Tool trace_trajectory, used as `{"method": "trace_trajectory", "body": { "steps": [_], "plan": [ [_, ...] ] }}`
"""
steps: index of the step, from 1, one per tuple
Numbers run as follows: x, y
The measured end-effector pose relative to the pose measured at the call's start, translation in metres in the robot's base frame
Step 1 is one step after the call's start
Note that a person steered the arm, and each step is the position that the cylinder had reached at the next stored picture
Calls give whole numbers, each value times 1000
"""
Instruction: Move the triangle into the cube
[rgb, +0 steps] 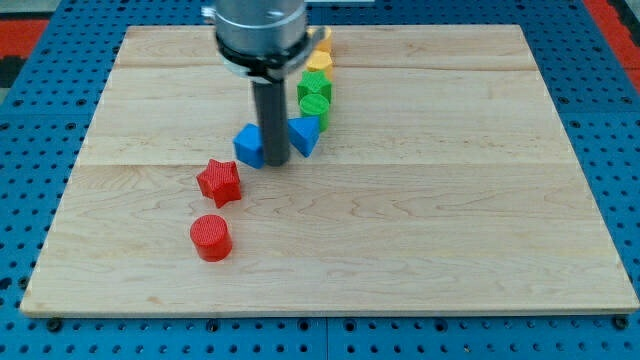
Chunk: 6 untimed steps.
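Observation:
A blue cube (248, 145) lies left of centre on the wooden board (450, 200). A blue triangle (304, 135) lies just to its right. My tip (275, 161) stands between the two, close against both; I cannot tell whether it touches either. The rod hides part of the cube's right side and the triangle's left edge.
A red star (219, 182) and a red cylinder (211, 237) lie toward the view's bottom left of the cube. Green blocks (314, 95) and yellow blocks (320, 55) line up above the triangle toward the view's top. Blue pegboard surrounds the board.

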<state>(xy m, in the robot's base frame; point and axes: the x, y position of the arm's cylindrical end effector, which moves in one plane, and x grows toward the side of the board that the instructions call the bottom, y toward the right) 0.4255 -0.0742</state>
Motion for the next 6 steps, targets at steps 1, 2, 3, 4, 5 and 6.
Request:
{"method": "trace_trajectory", "body": {
  "steps": [1, 2, 3, 4, 5, 6],
  "plan": [
    [-26, -34],
    [34, 60],
    [38, 118],
    [-21, 103],
    [-38, 13],
    [-26, 12]
  ]
}}
